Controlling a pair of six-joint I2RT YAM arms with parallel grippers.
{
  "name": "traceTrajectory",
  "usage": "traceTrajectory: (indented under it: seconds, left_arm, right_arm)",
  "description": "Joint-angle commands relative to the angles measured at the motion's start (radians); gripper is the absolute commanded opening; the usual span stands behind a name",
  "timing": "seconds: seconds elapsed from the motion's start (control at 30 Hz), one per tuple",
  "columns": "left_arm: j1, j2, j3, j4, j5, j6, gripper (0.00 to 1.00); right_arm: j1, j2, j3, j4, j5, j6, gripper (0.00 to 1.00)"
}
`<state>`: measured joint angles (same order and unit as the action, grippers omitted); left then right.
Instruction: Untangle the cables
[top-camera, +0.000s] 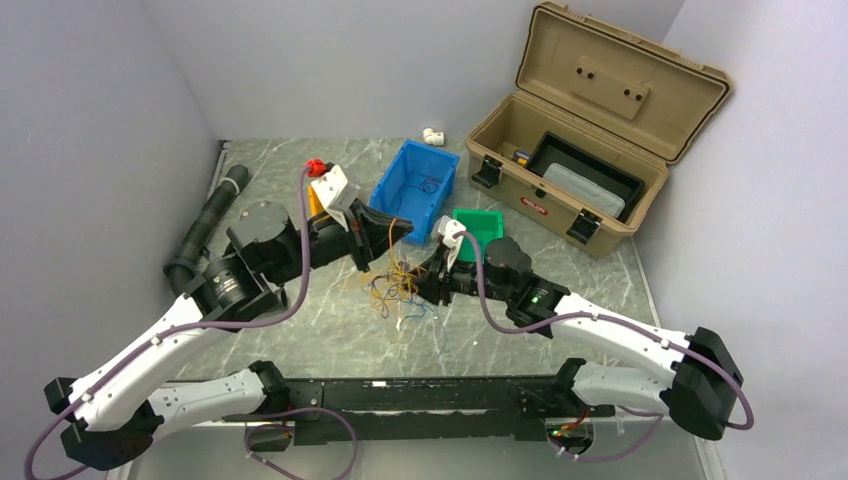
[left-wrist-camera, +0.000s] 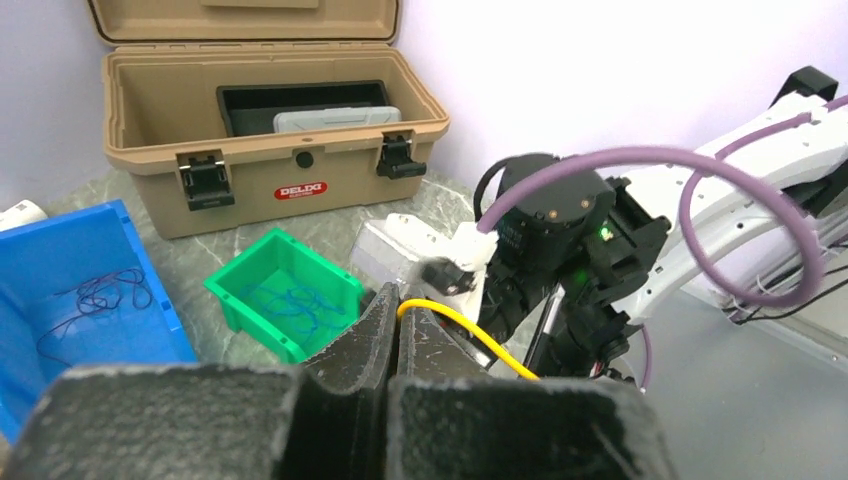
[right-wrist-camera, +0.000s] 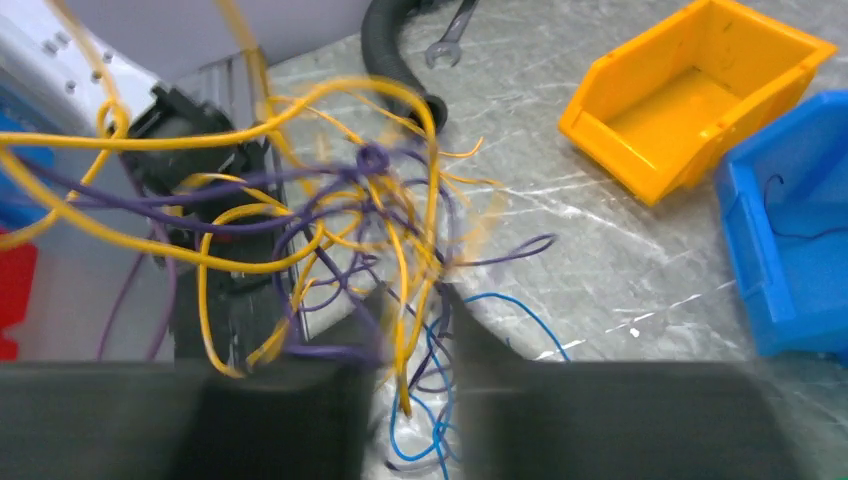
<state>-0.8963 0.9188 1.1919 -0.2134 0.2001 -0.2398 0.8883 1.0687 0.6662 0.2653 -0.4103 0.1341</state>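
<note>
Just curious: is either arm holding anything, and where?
The left jaws pinch one yellow cable at their tips; where along it is hidden. The right jaws stand apart around strands, seemingly holding nothing.

Cables (top-camera: 393, 283) were mostly one messy knot: thin yellow-orange, purple and blue strands, looped every which way, partly raised off counter (top-camera: 335, 345), loose ends trailing down. Few dark strands lay coiled in blue bin (top-camera: 388, 195), few blue ones in green bin (left-wrist-camera: 240, 286).
</note>
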Motion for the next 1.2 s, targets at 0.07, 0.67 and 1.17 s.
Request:
traceTrajectory:
  seconds: [0.07, 0.67, 1.17]
  left_arm:
    - [0.005, -0.04, 0.125, -0.1, -0.236, 0.028, 0.0]
    - [0.198, -0.204, 0.121, -0.422, -0.949, 0.106, 0.0]
    - [0.199, -0.273, -0.017, -0.234, -0.556, 0.166, 0.0]
  right_arm:
    - [0.005, -0.026, -0.077, 0.148, 0.207, 0.086, 0.0]
    - [0.003, -0.62, -0.291, -0.807, 0.972, 0.816, 0.0]
    - [0.003, -0.408, -0.164, -0.773, 0.912, 0.616, 0.14]
